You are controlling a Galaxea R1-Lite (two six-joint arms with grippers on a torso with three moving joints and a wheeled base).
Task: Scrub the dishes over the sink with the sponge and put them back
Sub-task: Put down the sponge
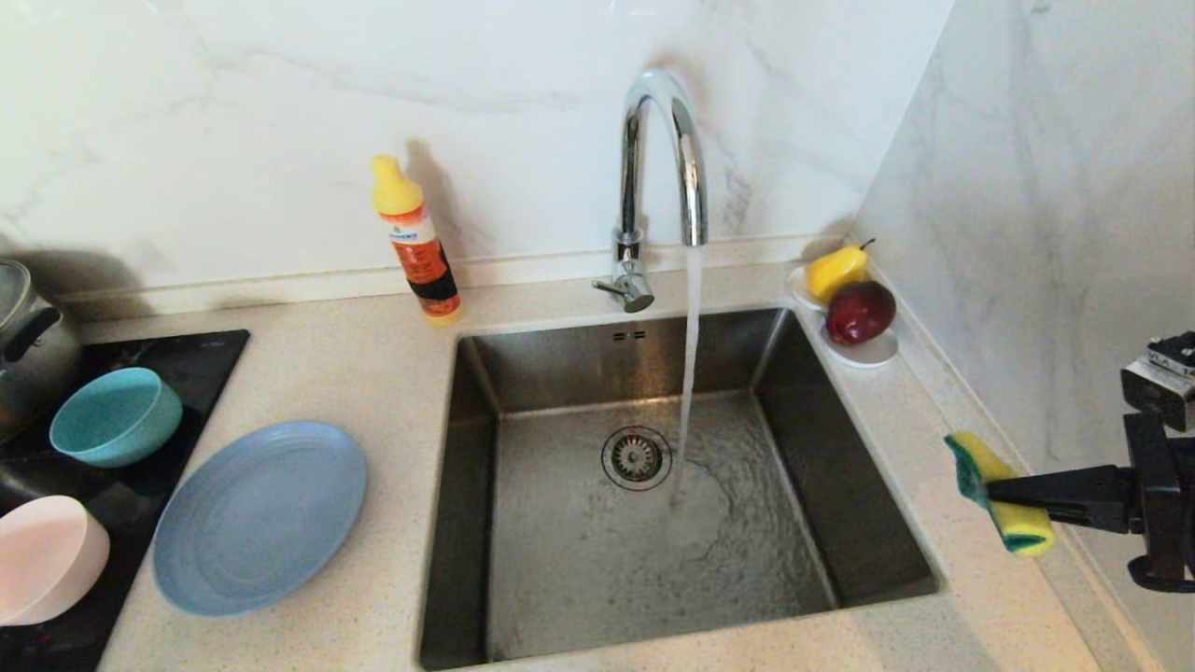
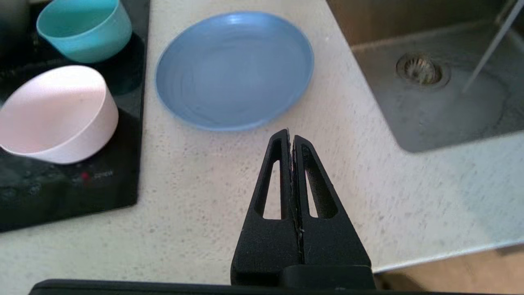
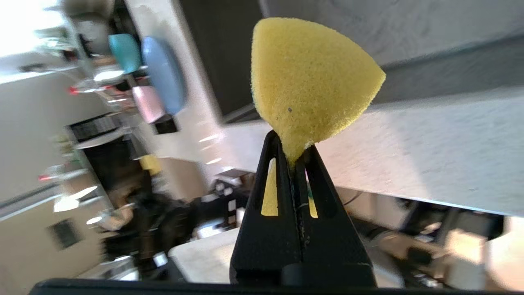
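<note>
My right gripper [image 1: 991,489] is shut on the yellow and green sponge [image 1: 999,492], pinching its middle, above the counter to the right of the sink [image 1: 868,485]; the sponge [image 3: 311,78] fills that wrist's view ahead of the gripper [image 3: 292,151]. The slate-blue plate [image 1: 260,515] lies on the counter left of the sink. A teal bowl [image 1: 116,416] and a pale pink bowl [image 1: 42,558] sit on the black hob. My left gripper [image 2: 291,137] is shut and empty above the counter just short of the plate [image 2: 234,69]; it is out of the head view.
Water runs from the chrome tap [image 1: 663,177] into the sink beside the drain [image 1: 637,457]. An orange bottle [image 1: 417,243] stands behind the sink's left corner. A white saucer [image 1: 868,353] with a pear and a red fruit sits at the back right. A pot [image 1: 23,345] stands far left.
</note>
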